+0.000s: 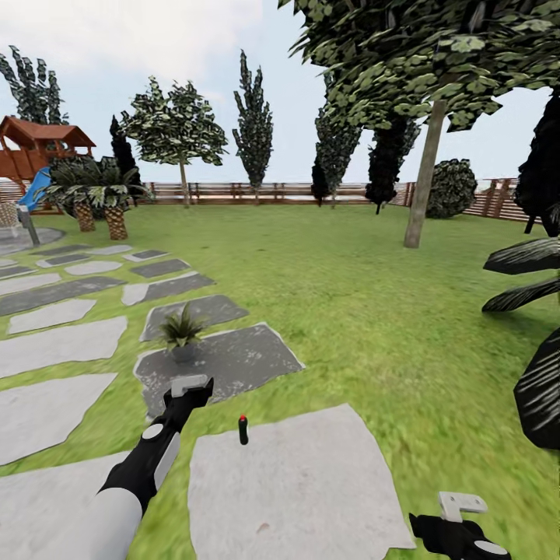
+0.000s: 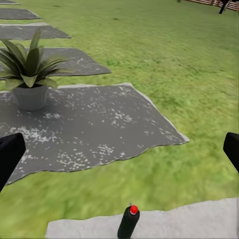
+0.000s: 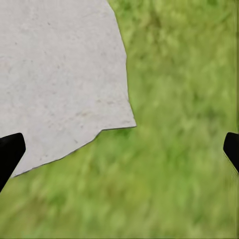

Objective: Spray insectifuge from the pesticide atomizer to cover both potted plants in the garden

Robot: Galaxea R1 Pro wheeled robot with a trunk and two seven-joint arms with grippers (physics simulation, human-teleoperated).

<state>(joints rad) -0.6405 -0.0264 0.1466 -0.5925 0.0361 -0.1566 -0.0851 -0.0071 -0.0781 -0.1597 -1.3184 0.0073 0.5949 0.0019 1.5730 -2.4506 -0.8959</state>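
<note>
Dark-green bottle: the pesticide atomizer [image 1: 243, 430] is standing upright, red top up, at the far edge of the pale stone slab [image 1: 295, 490] nearest my base, close to that slab's far left corner; long axis is running vertical.
Left claw: my left gripper [image 1: 190, 386] is hovering over the near edge of the dark slab [image 1: 233, 362], jaws spread wide and holding nothing; in the left wrist view both fingertips [image 2: 10, 154] are sitting at opposite sides of the picture with the atomizer [image 2: 128, 222] low between them.
Right claw: my right gripper [image 1: 460, 507] is hanging low over the grass [image 1: 373, 327] off the pale slab's near right corner, jaws also released and empty; its wrist view is showing that slab corner [image 3: 59, 79] and lawn.
Key relation: the bottle is lying just to the right of my left gripper and slightly nearer my base; the right gripper is well apart from it, so I am judging the left arm the nearer one.
Next move, as judged: I am expecting to need a short pull back toward the pale slab and a drop, jaws straddling the body below the red top.
Potted plant: one potted plant [image 1: 182, 334] in a grey pot is standing on the dark slab, just beyond my left gripper.
Risk: the bottle is slim and upright, so a glancing finger could be tipping it over.
</note>
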